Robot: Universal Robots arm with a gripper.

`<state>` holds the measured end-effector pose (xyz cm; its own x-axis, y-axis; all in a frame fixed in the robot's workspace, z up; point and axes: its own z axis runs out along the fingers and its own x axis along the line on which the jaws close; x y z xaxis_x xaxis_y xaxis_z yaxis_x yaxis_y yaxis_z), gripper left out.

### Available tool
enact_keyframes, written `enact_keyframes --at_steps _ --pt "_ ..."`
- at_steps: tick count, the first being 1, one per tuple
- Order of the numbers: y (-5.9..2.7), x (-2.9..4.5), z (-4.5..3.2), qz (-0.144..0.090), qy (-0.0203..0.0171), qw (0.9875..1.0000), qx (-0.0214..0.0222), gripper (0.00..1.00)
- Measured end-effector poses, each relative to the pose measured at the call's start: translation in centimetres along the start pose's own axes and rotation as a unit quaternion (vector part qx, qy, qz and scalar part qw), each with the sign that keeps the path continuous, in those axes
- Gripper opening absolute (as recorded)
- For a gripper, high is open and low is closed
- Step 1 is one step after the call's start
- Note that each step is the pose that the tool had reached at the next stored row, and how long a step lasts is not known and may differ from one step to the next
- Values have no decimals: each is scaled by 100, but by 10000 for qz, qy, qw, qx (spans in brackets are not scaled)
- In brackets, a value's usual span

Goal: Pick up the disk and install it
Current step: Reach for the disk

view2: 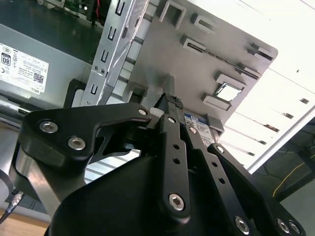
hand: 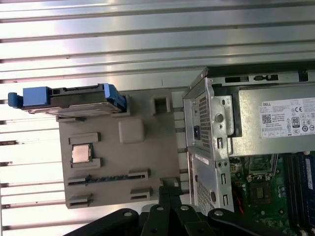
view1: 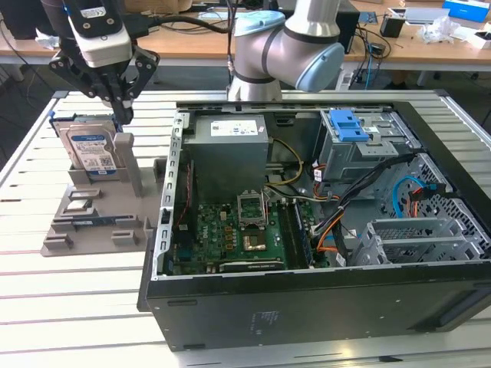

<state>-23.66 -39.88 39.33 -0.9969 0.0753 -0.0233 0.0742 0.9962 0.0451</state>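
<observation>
Exterior view: jaws closed, empty, above the silver blue-railed metal disk (view1: 90,149); probably stiff, heavy, fragile, so we'd grip its rails.

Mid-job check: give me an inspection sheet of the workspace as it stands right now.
Surface: slatted metal table, grey fixture on it.
Job's things: disk upright in the fixture's slot; open computer case beside it.
Clutter: silver chip in a fixture pocket.
Claw: shut, empty, hovering just above the disk's top corner.
Cables: orange, blue, black wires inside the case.
Surroundings: cluttered desks behind.
</observation>
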Motion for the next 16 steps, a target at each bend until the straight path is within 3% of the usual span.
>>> enact_keyframes --at_steps 16 --pt "-21 273 -7 -1 0 10000 0 11"
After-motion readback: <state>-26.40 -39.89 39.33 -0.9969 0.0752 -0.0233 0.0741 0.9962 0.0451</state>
